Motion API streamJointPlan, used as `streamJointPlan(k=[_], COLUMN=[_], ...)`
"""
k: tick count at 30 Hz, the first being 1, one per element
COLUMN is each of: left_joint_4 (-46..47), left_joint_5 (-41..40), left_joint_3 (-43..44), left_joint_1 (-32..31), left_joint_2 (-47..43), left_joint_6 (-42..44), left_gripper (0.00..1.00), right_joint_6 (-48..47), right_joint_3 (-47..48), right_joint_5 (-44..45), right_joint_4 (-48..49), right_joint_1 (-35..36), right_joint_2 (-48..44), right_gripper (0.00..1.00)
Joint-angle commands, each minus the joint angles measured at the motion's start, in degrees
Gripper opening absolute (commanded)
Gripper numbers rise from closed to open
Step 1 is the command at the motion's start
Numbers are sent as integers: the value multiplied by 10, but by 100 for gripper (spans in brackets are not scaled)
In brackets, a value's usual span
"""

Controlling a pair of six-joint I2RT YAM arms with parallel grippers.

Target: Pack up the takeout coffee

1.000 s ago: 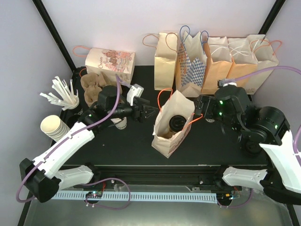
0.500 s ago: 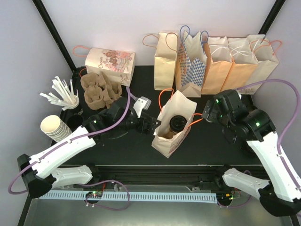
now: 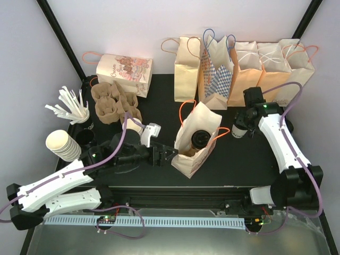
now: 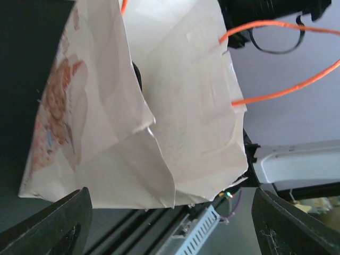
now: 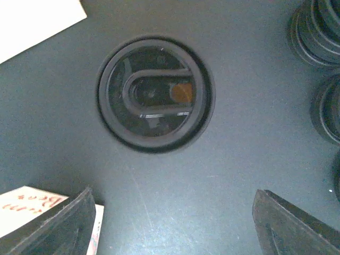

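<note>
A tan paper bag [image 3: 195,142] with orange handles stands open mid-table, and a takeout coffee with a black lid [image 3: 201,138] sits inside it. A second takeout coffee shows from above in the right wrist view [image 5: 155,94], standing on the black table right of the bag. My right gripper [image 3: 240,128] hovers straight above it, open and empty [image 5: 174,194], and hides most of it in the top view. My left gripper [image 3: 169,154] is open and empty just left of the bag's base. The bag's side [image 4: 159,106] fills the left wrist view.
Several upright paper bags [image 3: 244,69] line the back. A printed bag [image 3: 125,69] lies at the back left, with brown cup carriers [image 3: 111,101], stirrers [image 3: 71,109] and stacked lidless cups [image 3: 61,144]. Loose black lids [image 5: 321,26] lie right of the second coffee.
My left arm has drawn toward the near edge and stayed beside the bag. My right arm has stretched out toward the back, bringing its gripper over the coffee on the table.
</note>
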Motion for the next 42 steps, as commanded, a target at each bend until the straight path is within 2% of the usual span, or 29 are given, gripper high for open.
streamJointPlan(k=[1, 7, 12, 15, 22, 42], left_joint_4=[52, 84, 100, 98, 94, 88], left_joint_5=[37, 46, 45, 46, 45, 36], left_joint_3=[-29, -57, -77, -77, -75, -82], left_joint_1=[-20, -31, -32, -32, -33, -32], left_joint_2=[-5, -17, -35, -35, -31, -33], left_joint_6=[-72, -104, -115, -112, -106, -98], left_gripper=[85, 85, 85, 86, 87, 89], right_joint_6=[-28, -40, -49, -44, -33, -46], right_joint_3=[24, 39, 54, 66, 75, 68], right_joint_5=[-18, -39, -79, -73, -13, -32], right_joint_4=[46, 65, 81, 78, 63, 74], right_joint_1=[-32, -60, -61, -61, -61, -61], right_joint_2=[33, 88, 121, 141, 169, 184], right_gripper=[83, 83, 88, 88, 85, 75])
